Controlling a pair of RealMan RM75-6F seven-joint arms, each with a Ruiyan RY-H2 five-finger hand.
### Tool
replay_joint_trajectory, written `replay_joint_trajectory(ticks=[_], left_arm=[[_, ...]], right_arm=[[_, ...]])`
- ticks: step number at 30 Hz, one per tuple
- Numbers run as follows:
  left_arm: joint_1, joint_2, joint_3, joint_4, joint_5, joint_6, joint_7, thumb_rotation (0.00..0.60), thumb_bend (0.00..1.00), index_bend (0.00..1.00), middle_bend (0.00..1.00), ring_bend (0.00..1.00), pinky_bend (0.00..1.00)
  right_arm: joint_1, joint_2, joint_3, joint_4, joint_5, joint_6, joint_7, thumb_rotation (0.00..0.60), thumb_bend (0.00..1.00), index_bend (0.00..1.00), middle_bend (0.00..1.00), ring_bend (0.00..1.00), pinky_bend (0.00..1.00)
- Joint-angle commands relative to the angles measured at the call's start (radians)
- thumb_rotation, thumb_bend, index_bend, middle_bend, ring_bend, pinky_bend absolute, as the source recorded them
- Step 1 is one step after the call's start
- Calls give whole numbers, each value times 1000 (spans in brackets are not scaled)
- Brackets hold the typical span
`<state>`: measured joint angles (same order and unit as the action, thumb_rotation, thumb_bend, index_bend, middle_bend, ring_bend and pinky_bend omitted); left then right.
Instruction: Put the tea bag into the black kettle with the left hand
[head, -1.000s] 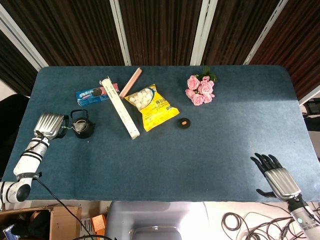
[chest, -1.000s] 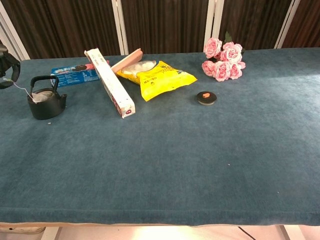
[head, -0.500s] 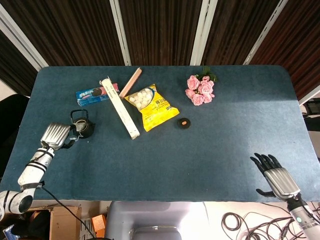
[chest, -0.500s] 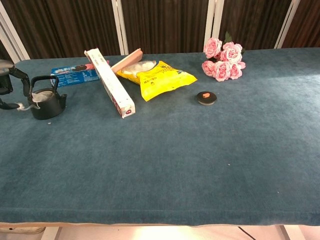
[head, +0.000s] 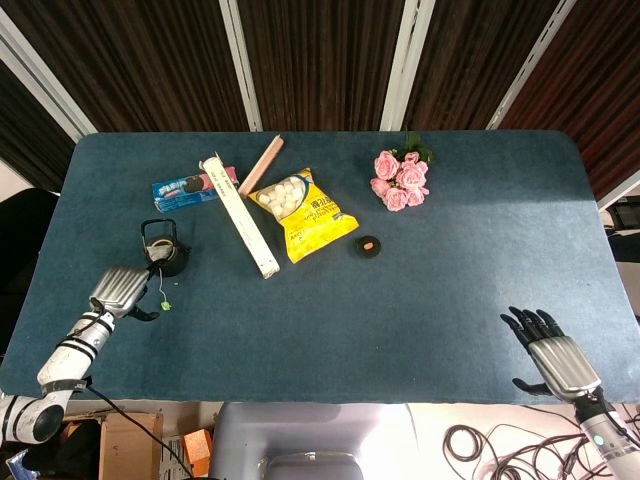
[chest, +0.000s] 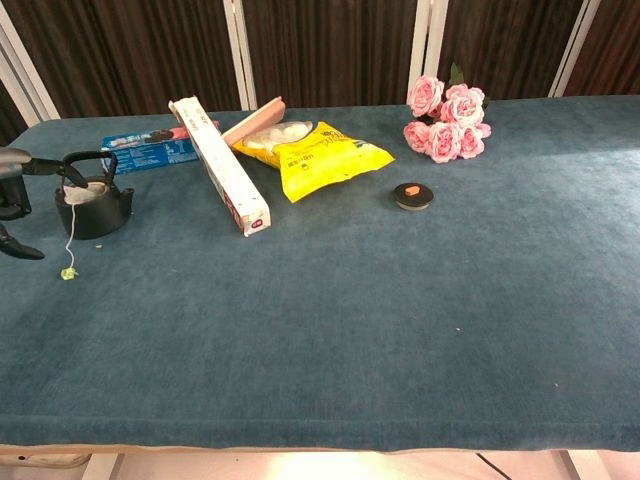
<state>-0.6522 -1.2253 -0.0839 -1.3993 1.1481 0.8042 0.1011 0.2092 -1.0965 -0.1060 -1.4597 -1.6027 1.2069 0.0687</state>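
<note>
The black kettle (head: 163, 252) (chest: 95, 200) stands at the left of the blue table. The white tea bag (chest: 76, 195) lies in the kettle's mouth. Its string hangs over the rim, and the green tag (head: 164, 305) (chest: 68, 273) lies on the cloth in front. My left hand (head: 121, 290) (chest: 12, 195) is just left of the kettle, near the table's front left. Its fingers are apart, and one finger reaches toward the kettle. It holds nothing that I can see. My right hand (head: 552, 353) rests far off at the front right, fingers spread and empty.
A long white box (head: 240, 217), a yellow snack bag (head: 302, 212), a blue biscuit pack (head: 185, 188) and a pink stick (head: 261, 164) lie right of and behind the kettle. A small black lid (head: 369, 245) and pink roses (head: 401, 181) are further right.
My left hand has moved right and toward the front edge. The tea bag now sits in the kettle, and its tag has dropped onto the cloth. The right hand has not moved.
</note>
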Motion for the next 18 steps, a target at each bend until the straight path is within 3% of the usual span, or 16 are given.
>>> replay_joint_trajectory(ticks=[1, 4, 8, 18], left_arm=[[-22, 12, -33, 40, -52, -71, -66, 405, 159, 168, 972, 927, 1000], [-37, -9, -34, 102, -94, -101, -42, 366, 222, 168, 973, 927, 1000], [-55, -42, -25, 188, -159, -147, -5, 359, 329, 168, 975, 929, 1000], [-64, -65, -19, 217, -170, -160, 16, 360, 345, 170, 975, 929, 1000]], right_arm=[[1, 0, 0, 2, 0, -2, 3, 600, 107, 0, 0, 0, 0], [2, 1, -1, 4, -1, -5, 2, 600, 107, 0, 0, 0, 0], [2, 3, -2, 1, 2, -8, 0, 600, 107, 0, 0, 0, 0], [4, 0, 2, 3, 9, -15, -4, 600, 107, 0, 0, 0, 0]])
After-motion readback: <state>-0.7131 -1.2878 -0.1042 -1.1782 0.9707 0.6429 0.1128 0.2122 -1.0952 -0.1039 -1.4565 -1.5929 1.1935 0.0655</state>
